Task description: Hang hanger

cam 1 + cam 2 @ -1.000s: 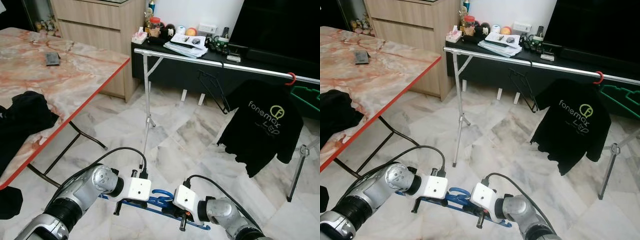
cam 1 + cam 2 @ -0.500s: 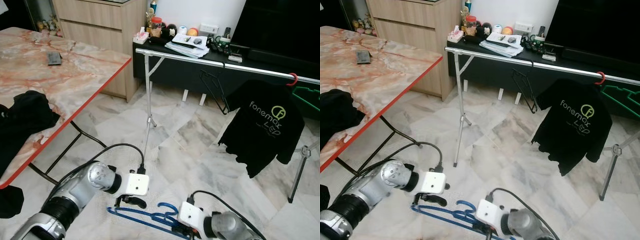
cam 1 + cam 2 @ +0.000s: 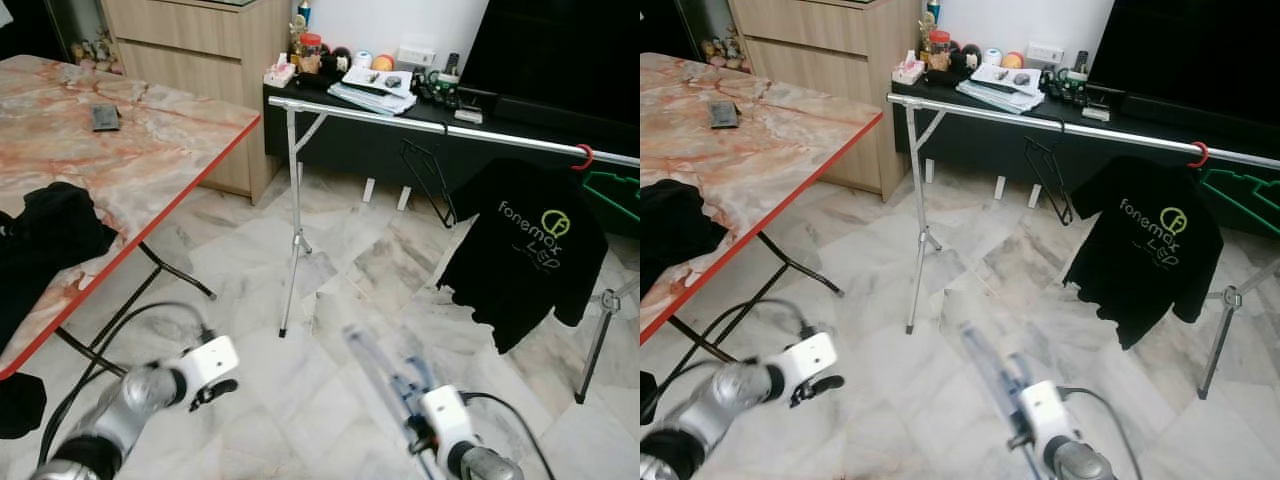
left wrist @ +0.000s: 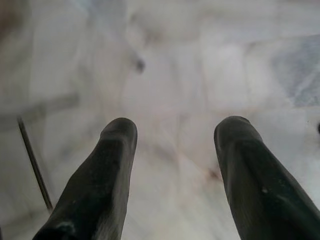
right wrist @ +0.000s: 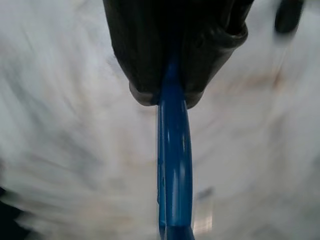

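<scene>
At my far left stands the marble-topped table with a red edge; a dark garment lies on its near part and a small dark flat object lies farther back. My left gripper hangs low over the marble floor, near the table's black legs, and the left wrist view shows its two black fingers spread apart with bare floor between them and nothing held. Farther back, a silver clothes rail runs from its upright post across to my right. An empty black hanger hangs on the rail near its middle, and a black T-shirt with pale lettering hangs beside it on a red hook. A green hanger shows at the right edge, just past the shirt. Behind the rail, a dark low cabinet carries papers, jars and small items. My right gripper is at the bottom of the head view, right of centre, and is blurred. The right wrist view shows its fingers clamped tight on the blue hanger, which extends straight out from between them. In the head view the blue hanger appears as a pale blurred streak rising from the gripper toward the upper left, well apart from the rail.
</scene>
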